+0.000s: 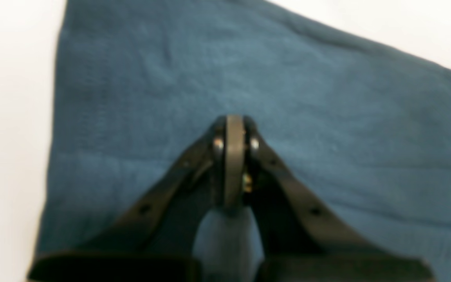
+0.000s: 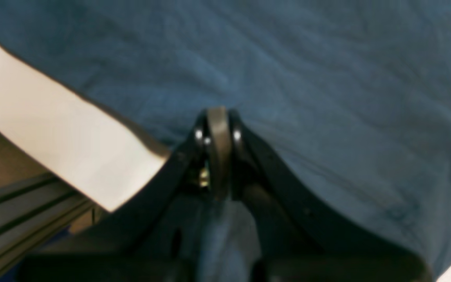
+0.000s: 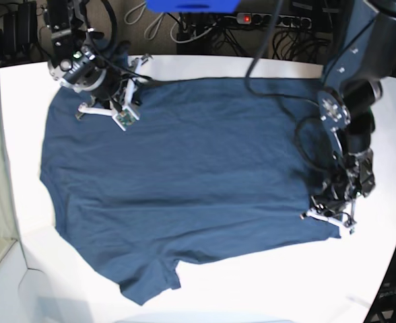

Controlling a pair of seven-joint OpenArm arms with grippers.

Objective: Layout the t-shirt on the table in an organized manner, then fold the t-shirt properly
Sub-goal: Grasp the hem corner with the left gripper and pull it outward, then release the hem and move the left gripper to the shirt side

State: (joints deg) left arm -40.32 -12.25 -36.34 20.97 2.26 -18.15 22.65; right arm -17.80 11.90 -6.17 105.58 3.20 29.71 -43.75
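Navy t-shirt (image 3: 184, 182) flat under both closed tools, left tool (image 1: 233, 121), right tool (image 2: 217, 113).

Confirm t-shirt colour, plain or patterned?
Plain dark navy-blue t-shirt, no print or pattern visible; shows best in the base view.

Robotics lab, white table (image 3: 252, 289), tangled cables (image 3: 205, 30), power strip (image 3: 279, 20) behind

The t-shirt (image 3: 184, 175) under me is one plain dark navy blue, no print or stripe; up close it reads a softer teal-blue. The table (image 3: 265, 282) around it is flat matte white. My left gripper (image 1: 234, 121) and right gripper (image 2: 217, 113) are black, each with a grey middle strip.
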